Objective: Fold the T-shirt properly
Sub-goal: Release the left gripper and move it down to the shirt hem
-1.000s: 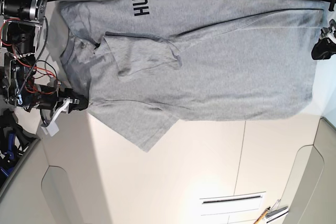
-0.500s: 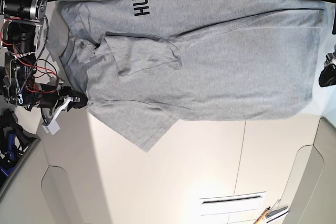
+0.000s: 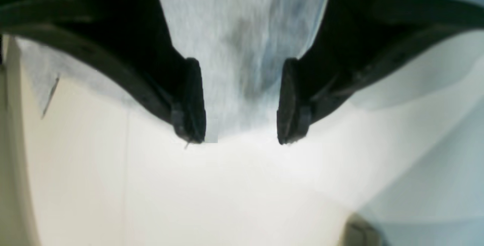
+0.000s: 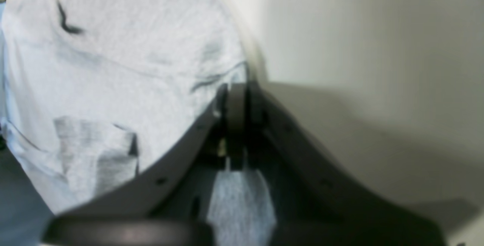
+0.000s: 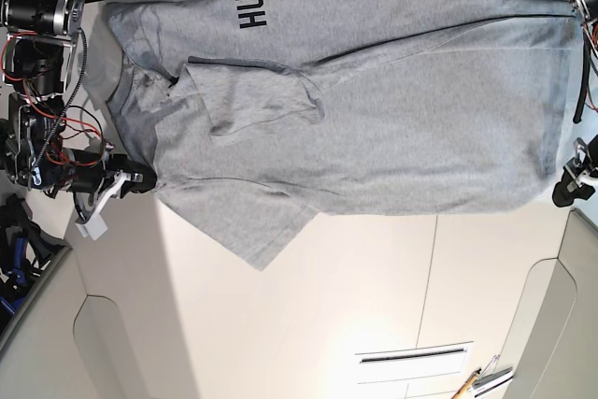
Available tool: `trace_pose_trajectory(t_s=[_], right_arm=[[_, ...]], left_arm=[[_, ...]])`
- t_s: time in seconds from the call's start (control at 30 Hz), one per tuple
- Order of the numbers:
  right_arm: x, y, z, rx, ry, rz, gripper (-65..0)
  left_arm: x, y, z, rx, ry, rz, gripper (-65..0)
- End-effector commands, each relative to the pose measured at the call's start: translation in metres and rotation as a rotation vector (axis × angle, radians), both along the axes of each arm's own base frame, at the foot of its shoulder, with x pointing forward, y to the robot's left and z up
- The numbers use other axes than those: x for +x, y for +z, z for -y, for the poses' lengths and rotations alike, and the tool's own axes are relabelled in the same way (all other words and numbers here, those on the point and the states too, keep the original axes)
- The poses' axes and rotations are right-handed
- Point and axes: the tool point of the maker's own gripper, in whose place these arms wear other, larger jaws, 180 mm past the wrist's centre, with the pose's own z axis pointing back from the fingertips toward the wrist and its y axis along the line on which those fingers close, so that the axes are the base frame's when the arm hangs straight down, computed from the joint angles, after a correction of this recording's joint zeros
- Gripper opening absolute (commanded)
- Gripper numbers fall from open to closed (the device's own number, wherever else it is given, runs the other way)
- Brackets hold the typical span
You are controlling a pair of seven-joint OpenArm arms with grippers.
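Observation:
The grey T-shirt [image 5: 374, 109] lies spread across the far half of the white table, dark lettering [image 5: 250, 11] at its far edge, one sleeve [image 5: 252, 95] folded onto the body. My right gripper [image 5: 140, 178] is at the collar-end near edge; in the right wrist view it [image 4: 236, 91] is shut, pinching the T-shirt [image 4: 124, 68] at its edge, with cloth showing behind the fingers. My left gripper [image 5: 565, 175] hovers by the hem's near corner. In the left wrist view it [image 3: 241, 142] is open, T-shirt [image 3: 242, 30] cloth showing between the apart fingers [image 3: 193, 102].
Bare white table [image 5: 355, 287] stretches in front of the shirt, crossed by a seam. A white slotted panel [image 5: 416, 357] and pens [image 5: 486, 380] lie at the near edge. Arm bases with red cables [image 5: 37, 63] stand on the left. Curved grey panels [image 5: 551, 324] flank the table.
My left gripper has swung from the hem's middle toward its near corner and opened wider. My right gripper has closed on the shirt's edge by the collar end.

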Motion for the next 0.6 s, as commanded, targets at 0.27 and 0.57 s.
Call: trace_pose_trajectory(t_s=[0.27,0.57], right_arm=[[-0.002,-0.001,0.01,-0.052,0.012,-0.024,-65.0],[-0.002,-0.001,0.01,-0.053,0.012,-0.024,-65.0]], left_arm=[[0.006,-0.02,-0.01,-0.116,0.101,-0.075,-31.5],[0.009,-0.009,0.022,-0.263,-0.023,-0.038,-31.5]])
